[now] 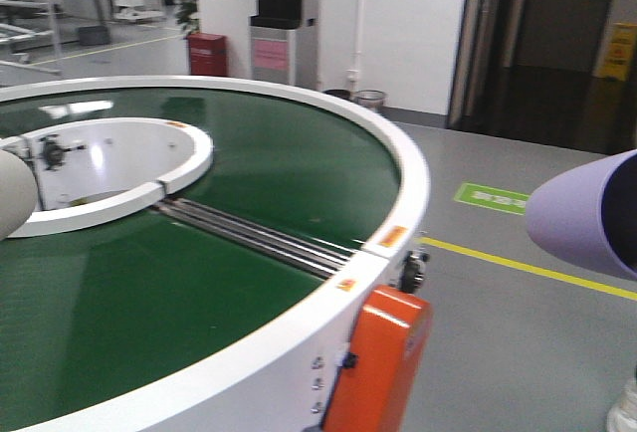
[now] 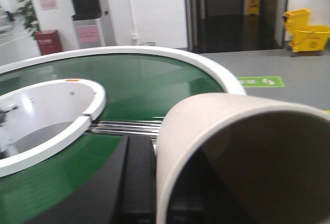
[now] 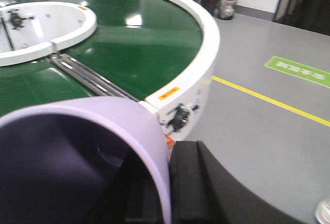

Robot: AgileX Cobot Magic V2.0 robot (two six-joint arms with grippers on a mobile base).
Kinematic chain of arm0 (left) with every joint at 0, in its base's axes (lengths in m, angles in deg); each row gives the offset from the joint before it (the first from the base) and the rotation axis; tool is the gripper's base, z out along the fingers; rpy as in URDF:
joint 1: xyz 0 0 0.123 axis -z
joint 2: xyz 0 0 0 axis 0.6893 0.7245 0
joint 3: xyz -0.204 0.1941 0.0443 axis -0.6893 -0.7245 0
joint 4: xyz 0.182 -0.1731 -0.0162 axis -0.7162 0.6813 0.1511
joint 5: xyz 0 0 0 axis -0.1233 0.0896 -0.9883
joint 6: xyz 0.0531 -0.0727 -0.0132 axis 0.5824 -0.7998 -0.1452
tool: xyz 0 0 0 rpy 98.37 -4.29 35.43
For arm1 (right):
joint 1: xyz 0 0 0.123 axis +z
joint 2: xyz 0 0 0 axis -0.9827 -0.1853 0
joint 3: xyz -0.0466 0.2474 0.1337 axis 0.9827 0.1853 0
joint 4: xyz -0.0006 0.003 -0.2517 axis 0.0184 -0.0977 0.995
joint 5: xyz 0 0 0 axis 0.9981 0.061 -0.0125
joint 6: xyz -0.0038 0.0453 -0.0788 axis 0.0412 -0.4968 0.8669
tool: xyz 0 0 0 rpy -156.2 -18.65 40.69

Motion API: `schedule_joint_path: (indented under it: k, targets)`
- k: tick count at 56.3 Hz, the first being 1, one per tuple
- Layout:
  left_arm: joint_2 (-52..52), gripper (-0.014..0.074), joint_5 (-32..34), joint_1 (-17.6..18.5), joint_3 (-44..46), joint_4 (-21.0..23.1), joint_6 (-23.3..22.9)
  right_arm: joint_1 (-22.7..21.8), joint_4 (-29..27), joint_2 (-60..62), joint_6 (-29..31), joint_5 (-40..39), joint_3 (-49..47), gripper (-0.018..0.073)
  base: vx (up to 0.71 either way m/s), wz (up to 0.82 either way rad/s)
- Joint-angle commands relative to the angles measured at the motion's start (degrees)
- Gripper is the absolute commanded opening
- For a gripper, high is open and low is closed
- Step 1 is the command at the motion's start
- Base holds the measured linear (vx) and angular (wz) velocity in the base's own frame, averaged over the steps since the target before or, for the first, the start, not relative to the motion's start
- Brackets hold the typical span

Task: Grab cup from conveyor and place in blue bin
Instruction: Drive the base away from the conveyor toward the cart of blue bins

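Matte black, smooth-edged: left end effector (image 2: pixel 149 193); right end effector (image 3: pixel 167 195)

A beige cup (image 2: pixel 247 157) fills the near right, mouth toward us, clamped in the black end effector (image 2: pixel 149 182). Beyond curves the green conveyor (image 2: pixel 149 87); a yellow bucket (image 2: pixel 308 34) stands far right.

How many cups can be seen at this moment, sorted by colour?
Cream cup: 1
Lavender cup: 1
Total: 2
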Motion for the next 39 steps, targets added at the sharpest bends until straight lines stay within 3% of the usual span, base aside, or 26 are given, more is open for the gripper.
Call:
schedule_joint_path:
  k: [1, 39]
  targets:
    - [-0.3, 0.0, 5.3, 0.2, 1.3, 0.6, -0.4, 0.0, 0.6, 0.4, 0.2, -5.5, -1.8, -0.0009, -0.02, -0.48]
    - [-0.3, 0.0, 5.3, 0.2, 1.3, 0.6, -0.4, 0.0, 0.6, 0.4, 0.2, -5.5, -1.8, -0.0009, 0.07, -0.52]
